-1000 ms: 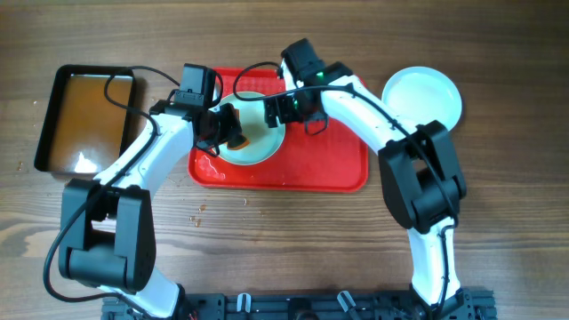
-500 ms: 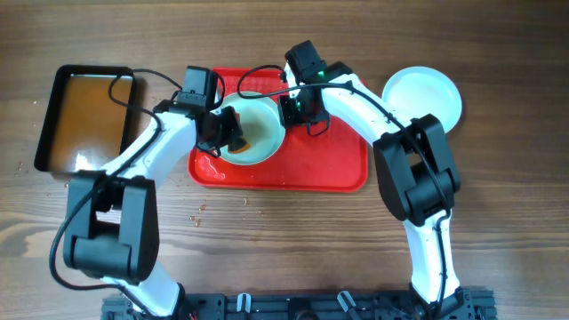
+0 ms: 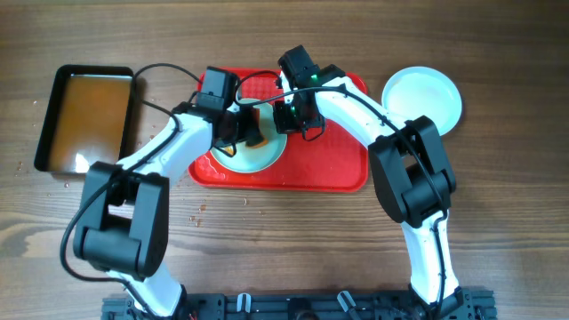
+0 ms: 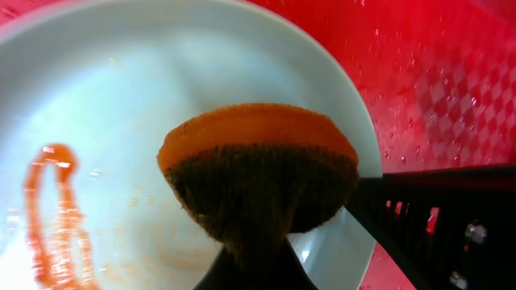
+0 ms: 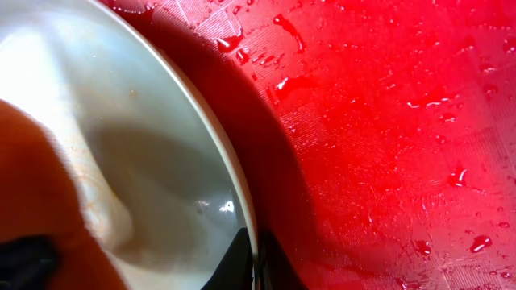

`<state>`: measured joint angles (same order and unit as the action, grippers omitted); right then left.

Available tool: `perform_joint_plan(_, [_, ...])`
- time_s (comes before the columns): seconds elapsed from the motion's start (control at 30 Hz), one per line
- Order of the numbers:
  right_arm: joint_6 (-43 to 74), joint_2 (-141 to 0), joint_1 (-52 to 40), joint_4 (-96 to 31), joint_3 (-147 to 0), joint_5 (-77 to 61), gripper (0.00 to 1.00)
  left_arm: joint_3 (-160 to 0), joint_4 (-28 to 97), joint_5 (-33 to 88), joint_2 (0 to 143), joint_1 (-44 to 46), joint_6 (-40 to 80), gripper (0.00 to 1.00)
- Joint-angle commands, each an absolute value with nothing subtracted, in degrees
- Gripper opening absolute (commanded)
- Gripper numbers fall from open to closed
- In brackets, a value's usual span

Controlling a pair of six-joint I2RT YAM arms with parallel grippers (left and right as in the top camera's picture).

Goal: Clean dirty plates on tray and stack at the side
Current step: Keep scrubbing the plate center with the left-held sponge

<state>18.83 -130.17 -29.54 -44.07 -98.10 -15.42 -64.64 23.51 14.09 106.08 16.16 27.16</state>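
A pale plate (image 3: 260, 156) lies on the red tray (image 3: 329, 169); it bears an orange sauce smear (image 4: 50, 211). My left gripper (image 3: 252, 133) is shut on an orange sponge (image 4: 258, 165), whose orange side presses on the plate's inside (image 4: 161, 72). My right gripper (image 3: 286, 120) is shut on the plate's right rim (image 5: 242, 201), one finger inside the rim and one outside over the wet tray (image 5: 387, 121). A second plate (image 3: 422, 96), clean and white, sits on the table right of the tray.
A black tray (image 3: 84, 116) of brownish water stands on the wooden table at the far left. Crumbs (image 3: 200, 209) dot the wood in front of the red tray. Both arms cross over the tray's back half.
My right gripper has shut on the plate's rim. The left arm has carried the sponge to the right across the plate.
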Motion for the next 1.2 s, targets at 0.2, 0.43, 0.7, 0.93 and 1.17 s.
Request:
perform_joint_plan(0.2, [23.6, -132.7, -29.9, -43.8, -97.8, -10.0, 0.04, -64.4, 24.1, 12.7, 110.4, 16.5, 27.6, 0.04])
perform_joint_plan(0.43, [24.4, -132.6, -29.9, -43.6, -97.8, -8.7, 0.04, -64.4, 32.8, -7.4, 110.4, 16.5, 27.7, 0.04])
perform_joint_plan(0.7, [24.4, -132.6, -29.9, -43.3, -97.8, -8.7, 0.04, -65.3, 34.3, -23.4, 109.1, 16.5, 27.4, 0.04])
perform_joint_plan(0.93, [24.4, -132.6, -29.9, -43.3, -97.8, -8.8, 0.04, -68.0, 34.3, -26.1, 105.0, 16.5, 25.8, 0.04])
perform_joint_plan(1.17, [24.4, -132.6, -29.9, -42.3, -97.8, -8.8, 0.06, -67.5, 29.2, 1.4, 105.0, 16.5, 26.2, 0.04])
